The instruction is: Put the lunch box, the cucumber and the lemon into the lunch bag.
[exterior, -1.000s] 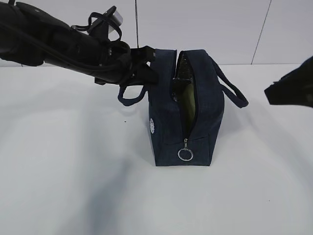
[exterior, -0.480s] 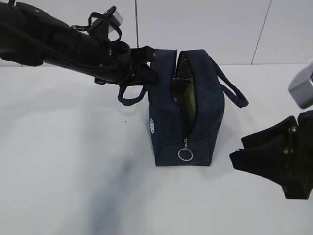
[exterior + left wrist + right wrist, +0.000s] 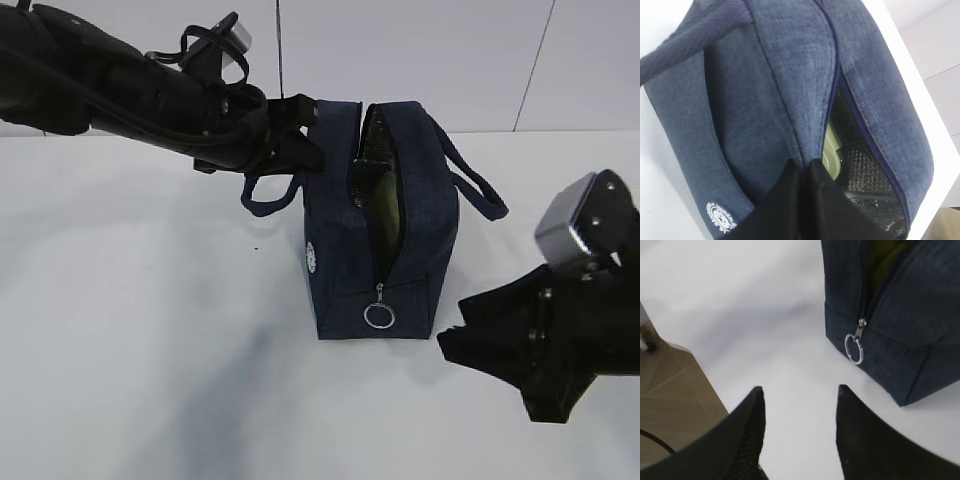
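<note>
Beside lunch bag (image 3: pixel 385 230), right gripper (image 3: pixel 452 338) moved closer, fingers spread.

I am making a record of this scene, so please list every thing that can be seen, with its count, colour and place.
lunch bag: one, dark navy, standing at the middle of the table, top zipper open.
handles: two, navy, one on each side of the bag.
ring pull: one, metal, hanging at the near end of the zipper.
logo: one, white, round, on the bag's left side.
lunch box: one, pale green lid showing, inside the bag.
table: one, white.
left pincer: one, black, shut on the bag's top edge.
right pincer: one, black, open, over the table near the ring pull.
</note>
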You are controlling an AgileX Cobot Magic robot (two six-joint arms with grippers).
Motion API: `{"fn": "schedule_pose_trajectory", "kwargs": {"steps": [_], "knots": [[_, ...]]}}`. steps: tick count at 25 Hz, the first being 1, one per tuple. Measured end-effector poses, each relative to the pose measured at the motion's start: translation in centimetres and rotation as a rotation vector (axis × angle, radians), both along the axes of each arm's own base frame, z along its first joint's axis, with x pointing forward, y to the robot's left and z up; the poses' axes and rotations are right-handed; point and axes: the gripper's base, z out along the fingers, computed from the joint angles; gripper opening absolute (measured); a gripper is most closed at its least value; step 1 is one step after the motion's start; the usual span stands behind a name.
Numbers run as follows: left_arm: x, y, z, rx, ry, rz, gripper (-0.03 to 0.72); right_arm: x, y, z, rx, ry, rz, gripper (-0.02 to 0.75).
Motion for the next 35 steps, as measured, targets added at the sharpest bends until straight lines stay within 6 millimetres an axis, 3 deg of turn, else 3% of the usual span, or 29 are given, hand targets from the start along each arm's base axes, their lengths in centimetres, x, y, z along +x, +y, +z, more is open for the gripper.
{"fn": "schedule_pose_trajectory", "kwargs": {"steps": [5, 9, 20, 35], "knots": [[0.0, 0.0, 0.0, 0.000, 0.000, 0.000, -0.005, 1.3, 0.2, -3.1, 0.004, 0.143, -0.038, 0.355], [0.0, 0.0, 0.0, 0.000, 0.000, 0.000, -0.005, 2.4, 0.6, -4.5, 0.087, 0.221, -0.110, 0.355], [0.0, 0.0, 0.0, 0.000, 0.000, 0.000, -0.005, 3.7, 1.1, -6.3, -0.126, -0.130, 0.214, 0.355], [0.0, 0.0, 0.0, 0.001, -0.001, -0.001, -0.005, 7.3, 1.9, -8.0, -0.154, -0.164, 0.256, 0.356]]}}
